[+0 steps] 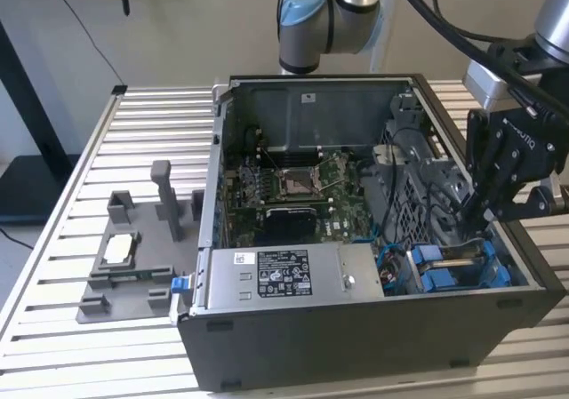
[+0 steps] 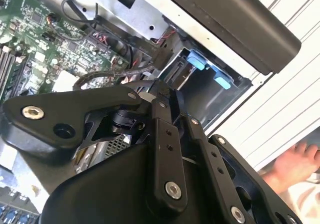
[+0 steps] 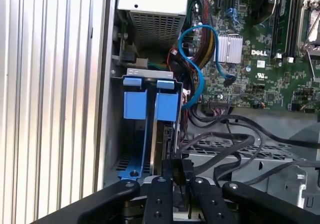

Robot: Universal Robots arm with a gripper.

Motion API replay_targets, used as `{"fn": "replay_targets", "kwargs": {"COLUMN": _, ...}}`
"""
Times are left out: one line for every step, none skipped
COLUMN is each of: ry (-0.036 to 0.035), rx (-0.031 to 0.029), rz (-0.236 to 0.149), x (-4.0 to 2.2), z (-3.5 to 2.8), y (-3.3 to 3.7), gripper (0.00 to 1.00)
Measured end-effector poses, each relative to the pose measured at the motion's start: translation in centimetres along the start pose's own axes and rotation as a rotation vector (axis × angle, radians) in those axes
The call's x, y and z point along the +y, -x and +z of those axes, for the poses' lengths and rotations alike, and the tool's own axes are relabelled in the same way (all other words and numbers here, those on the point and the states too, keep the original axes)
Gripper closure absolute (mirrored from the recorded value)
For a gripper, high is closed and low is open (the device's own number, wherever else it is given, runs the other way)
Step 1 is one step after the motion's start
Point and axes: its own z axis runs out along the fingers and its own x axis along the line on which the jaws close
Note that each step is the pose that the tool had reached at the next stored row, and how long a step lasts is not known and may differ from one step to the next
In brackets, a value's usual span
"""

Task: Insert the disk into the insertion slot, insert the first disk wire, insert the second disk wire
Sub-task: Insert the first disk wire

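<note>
A black printed label (image 1: 271, 272) fronts the grey power supply (image 1: 347, 270). The arm reaches down from the exterior view's right into the open computer case (image 1: 356, 337) — gripper (image 1: 470, 219) tilted, its fingers pinched on a black cable connector (image 3: 178, 165) — just beside the disk (image 3: 167, 107), which sits in its blue carrier inside the drive cage (image 3: 250, 151).

We see an arm (image 1: 331, 26) of silver tubes and grey joints capped in pale blue, with thick black cables (image 1: 442, 27) running beside it. The gripper (image 1: 469, 212) is matt black, with white lettering on its body and flat linked bars pinned by silver screws (image 2: 172, 189).
</note>
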Motion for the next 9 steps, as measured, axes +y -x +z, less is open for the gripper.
{"fn": "replay_targets", "kwargs": {"ry": 0.0, "rx": 0.0002, "rz": 0.0, "x": -0.03, "z": 0.11, "y": -0.04, "gripper": 0.81}}
{"fn": "replay_targets", "kwargs": {"ry": 0.0, "rx": 0.0007, "rz": 0.0, "x": -0.07, "z": 0.21, "y": -0.08, "gripper": 0.81}}
{"fn": "replay_targets", "kwargs": {"ry": 0.0, "rx": 0.001, "rz": 0.0, "x": -0.1, "z": 0.3, "y": -0.13, "gripper": 0.81}}
{"fn": "replay_targets", "kwargs": {"ry": 0.0001, "rx": 0.0014, "rz": 0.0, "x": -0.13, "z": 0.38, "y": -0.18, "gripper": 0.81}}
{"fn": "replay_targets", "kwargs": {"ry": 0.0001, "rx": 0.0017, "rz": 0.001, "x": -0.16, "z": 0.48, "y": -0.23, "gripper": 0.81}}
{"fn": "replay_targets", "kwargs": {"ry": 0.0, "rx": 0.0016, "rz": 0.002, "x": -0.2, "z": 0.59, "y": -0.27, "gripper": 0.81}}
{"fn": "replay_targets", "kwargs": {"ry": 0.0, "rx": 0.0017, "rz": 0.003, "x": -0.23, "z": 0.69, "y": -0.29, "gripper": 0.81}}
{"fn": "replay_targets", "kwargs": {"ry": 0.0, "rx": 0.0017, "rz": 0.005, "x": -0.27, "z": 0.79, "y": -0.29, "gripper": 0.81}}
{"fn": "replay_targets", "kwargs": {"ry": -0.0001, "rx": 0.0017, "rz": 0.008, "x": -0.31, "z": 0.88, "y": -0.3, "gripper": 0.81}}
